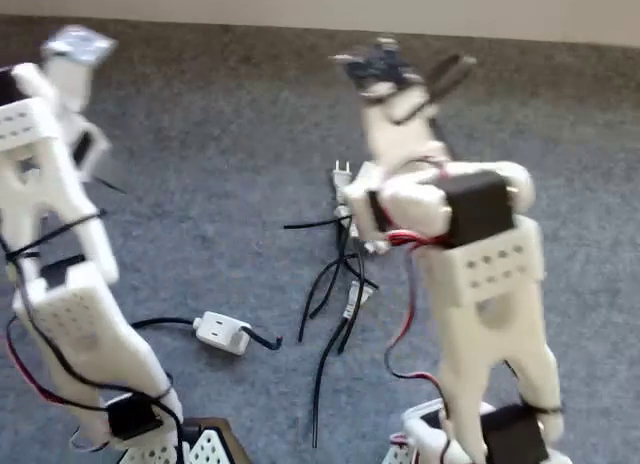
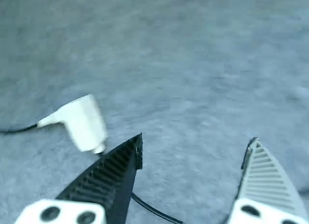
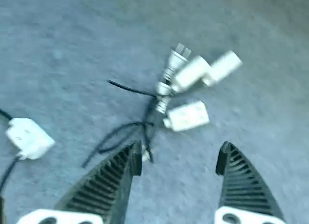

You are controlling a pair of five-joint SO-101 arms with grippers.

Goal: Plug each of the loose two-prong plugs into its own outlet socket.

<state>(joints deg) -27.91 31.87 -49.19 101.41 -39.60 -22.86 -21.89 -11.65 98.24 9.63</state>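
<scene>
Hovering pre-grasp | left gripper [image 2: 195, 139], right gripper [image 3: 180, 146]: both spread, empty | plugs [image 1: 344, 176] frame centre, socket [image 1: 222, 332] lower left | next: likely descend, pinch one plug

Two arms [image 1: 62, 284] [image 1: 485, 254], two white outlet sockets [image 3: 29, 137] [image 3: 187, 116], one plug [image 3: 177, 55] with prongs showing, several black cords [image 1: 317, 389]

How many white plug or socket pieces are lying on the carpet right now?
About 8: a lone block with a black cord lying apart, an angled piece with a cord at the left, and about six bunched together: a pronged plug, two rounded pieces, a second block, two more plugs on the cords. The cables or the arm above may hide more.
</scene>
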